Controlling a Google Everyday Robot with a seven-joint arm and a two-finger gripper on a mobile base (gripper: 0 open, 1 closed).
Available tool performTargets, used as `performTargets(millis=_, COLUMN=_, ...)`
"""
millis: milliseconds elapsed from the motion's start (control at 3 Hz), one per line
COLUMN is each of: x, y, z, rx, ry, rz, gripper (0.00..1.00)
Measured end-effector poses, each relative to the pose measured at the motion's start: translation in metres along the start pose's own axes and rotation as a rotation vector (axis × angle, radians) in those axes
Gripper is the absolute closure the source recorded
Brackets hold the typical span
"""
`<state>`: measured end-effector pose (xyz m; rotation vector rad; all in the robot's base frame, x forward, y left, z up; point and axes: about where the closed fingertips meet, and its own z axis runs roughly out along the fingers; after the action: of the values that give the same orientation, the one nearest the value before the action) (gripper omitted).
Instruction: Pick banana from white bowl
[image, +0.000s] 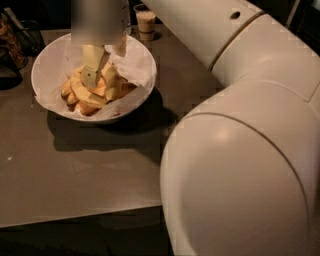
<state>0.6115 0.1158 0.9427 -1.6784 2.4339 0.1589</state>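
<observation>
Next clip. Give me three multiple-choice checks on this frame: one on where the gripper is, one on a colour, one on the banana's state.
1. Where is the gripper?
A. Over bare table
B. Down inside the wide round white paper-lined bowl
C. Beyond the table's near edge

2. What colour is the flat table top?
A. Bright red
B. Dark grey-brown
C. White

3. What state is the long yellow banana in?
A. Lying in the bowl
B. Raised clear above the rim
C. Lying on the table

Key: 1 B, the gripper reaches below the rim onto the bowl's contents. 2 B, the bare surface is dark grey-brown all over. 3 A, the banana rests among the stubby orange pieces inside the bowl.
</observation>
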Motion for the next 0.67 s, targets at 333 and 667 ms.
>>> performTargets(millis=333, x=-0.0072, y=-0.0031, z=-0.0006, rx=-0.004, ry=-0.009, rz=0.003, gripper=0.24)
performTargets(millis=667, x=-0.0086, y=-0.0084, z=-0.0009, rx=-0.011, ry=-0.018, rz=0.007, gripper=0.26)
